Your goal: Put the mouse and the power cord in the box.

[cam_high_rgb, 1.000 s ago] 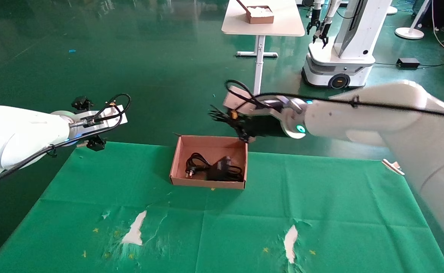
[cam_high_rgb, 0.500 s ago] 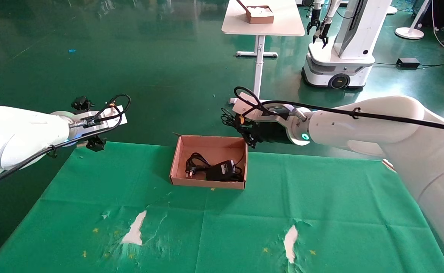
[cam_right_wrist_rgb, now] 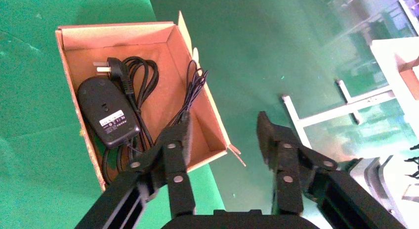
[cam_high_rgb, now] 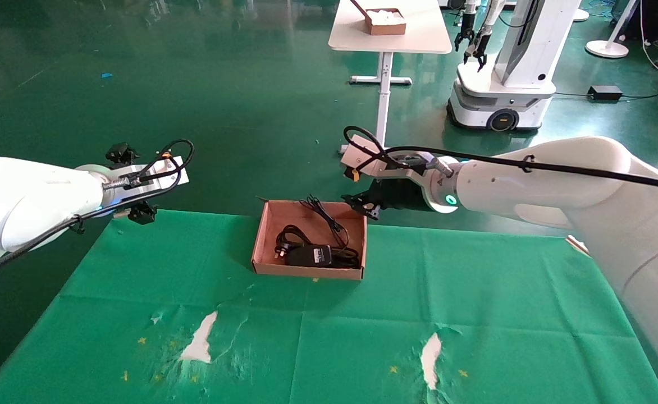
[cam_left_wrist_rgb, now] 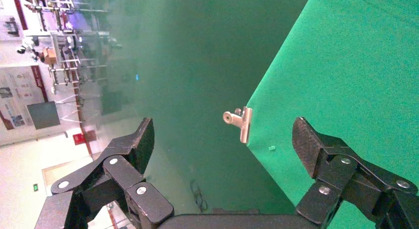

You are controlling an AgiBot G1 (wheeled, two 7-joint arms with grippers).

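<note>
The box (cam_high_rgb: pixel 261 238) stands at the far middle of the green table. In it lies the mouse (cam_high_rgb: pixel 308 255), pale label up, beside the coiled power cord (cam_high_rgb: pixel 291 234) with its pronged plug. The mouse's thin wire (cam_high_rgb: pixel 323 214) leans against the box's far wall. In the right wrist view the mouse (cam_right_wrist_rgb: pixel 107 114), the power cord (cam_right_wrist_rgb: pixel 141 75) and the thin wire (cam_right_wrist_rgb: pixel 195 85) all sit inside the box (cam_right_wrist_rgb: pixel 205 98). My right gripper (cam_high_rgb: pixel 361 205) (cam_right_wrist_rgb: pixel 225 125) hovers open and empty just past the box's far right corner. My left gripper (cam_high_rgb: pixel 132 182) (cam_left_wrist_rgb: pixel 223 135) hangs open off the table's far left corner.
The green cloth (cam_high_rgb: pixel 362 314) has two white tears (cam_high_rgb: pixel 200 339) near the front. A metal clip (cam_left_wrist_rgb: pixel 240 123) grips the cloth's edge by my left gripper. Beyond the table stand a white table (cam_high_rgb: pixel 388 33) with a small brown box and another robot (cam_high_rgb: pixel 508 73).
My right gripper opened and let go of the mouse's wire bundle. The mouse settled flat in the box and the wire dropped inside against the far wall. The left arm stayed put.
</note>
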